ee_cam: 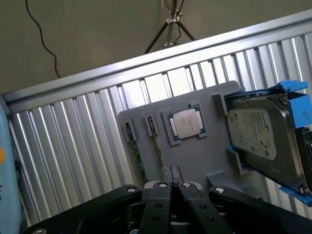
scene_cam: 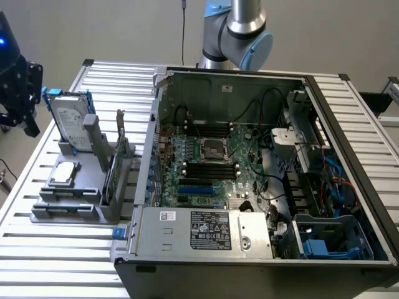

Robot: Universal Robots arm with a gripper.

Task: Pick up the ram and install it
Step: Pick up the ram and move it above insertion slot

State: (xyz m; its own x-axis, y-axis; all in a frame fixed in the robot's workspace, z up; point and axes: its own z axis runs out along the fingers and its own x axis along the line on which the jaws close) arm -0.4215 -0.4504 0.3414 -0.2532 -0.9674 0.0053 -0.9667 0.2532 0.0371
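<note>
Wrist view, item 1: report the jaw condition. (Technician A)

The gripper (ee_cam: 171, 171) has its two black fingers (ee_cam: 162, 192) pressed together, fully closed, with nothing held between them. (Technician B)

Item 2: locate the ram. (Technician A)

The ram (scene_cam: 112, 174) stands on its long edge in the grey holder (scene_cam: 68, 208), at the end opposite the hard drive. In the wrist view it presents edge-on, and the thin green strip (ee_cam: 138, 158) running along the holder (ee_cam: 195, 161) appears to be it. The closed fingertips sit well away from it. (Technician B)

Item 3: list the other parts on the holder. (Technician A)

The hard drive (scene_cam: 68, 118) with blue rails stands upright at one end, also seen at close range (ee_cam: 258, 136). The processor chip (scene_cam: 64, 174) lies flat in its recess, metal top up (ee_cam: 186, 123), between the hard drive and the ram. (Technician B)

Item 4: condition of the case. (Technician A)

It lies open on the slatted metal table (scene_cam: 56, 261), at the exterior view's right of the holder. Black memory slots (scene_cam: 211, 168) flank the processor socket (scene_cam: 212, 149). The arm (scene_cam: 240, 28) rises behind the case. (Technician B)
</note>
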